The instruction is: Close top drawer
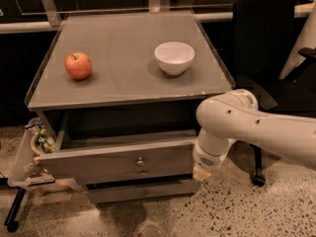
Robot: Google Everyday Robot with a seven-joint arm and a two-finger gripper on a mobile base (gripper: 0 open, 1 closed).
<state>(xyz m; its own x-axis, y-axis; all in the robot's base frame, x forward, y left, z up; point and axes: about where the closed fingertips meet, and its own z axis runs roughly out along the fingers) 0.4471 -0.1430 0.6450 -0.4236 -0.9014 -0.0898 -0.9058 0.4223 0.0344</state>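
Speckled stone floor (pixel 237 212), dark room, metal rail (pixel 29 27) running along the back.

Item 1. Table (pixel 123 85): grey wooden cabinet with a flat top that carries two things, well apart from each other.
- Apple (pixel 78 65): red, on the left part of the top, stem up.
- Bowl (pixel 174 57): white, round, upright, on the right part of the top.

Item 2. Top drawer (pixel 98 163): uppermost of three and pulled out. Its plain grey front sits forward of the table's front edge, and a dark hollow shows behind it. A small round metal knob (pixel 140 161) sits at the centre of the front.

Item 3. Lower drawer fronts (pixel 143 191): grey, beneath the top drawer and set further back. A second small knob (pixel 143 172) shows just under the first.

Item 4. Robot arm (pixel 256 125): white, thick and jointed, entering from the right edge and bending downward.
- Gripper (pixel 201 172): a cream-coloured tip pointing down at the right end of the top drawer's front, at its lower corner. Contact with the wood is not discernible; the gripper is partly open and closing.

Item 5. Office chair (pixel 261 38): black, to the right of the table, behind the arm.

Item 6. Clear plastic bag (pixel 27 157): hangs at the table's left side and holds some colourful wrappers.
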